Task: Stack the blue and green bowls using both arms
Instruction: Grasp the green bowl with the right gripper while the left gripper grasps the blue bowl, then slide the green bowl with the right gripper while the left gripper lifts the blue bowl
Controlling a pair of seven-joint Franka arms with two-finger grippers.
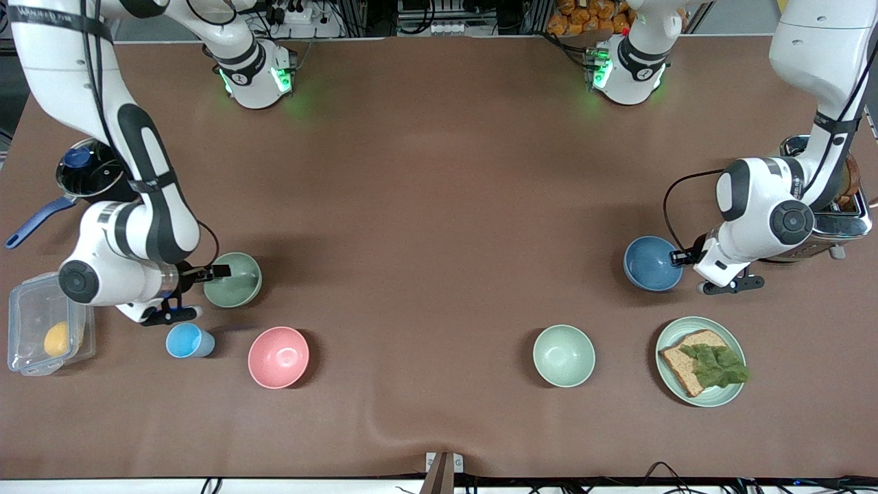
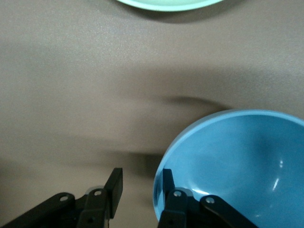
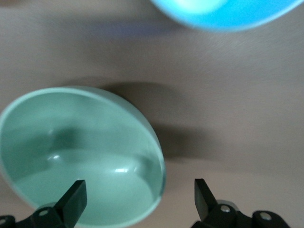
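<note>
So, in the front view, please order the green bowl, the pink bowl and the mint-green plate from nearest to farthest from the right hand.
From the right hand:
1. The green bowl, with the hand at its rim.
2. The pink bowl, nearer the front camera than the green bowl.
3. The mint-green plate, at the left arm's end of the table.

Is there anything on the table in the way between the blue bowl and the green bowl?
Nothing visible. The blue bowl sits toward the left arm's end, the green bowl toward the right arm's end, with bare table between them. The pink bowl and pale green bowl lie nearer the front camera, off that line.
</note>
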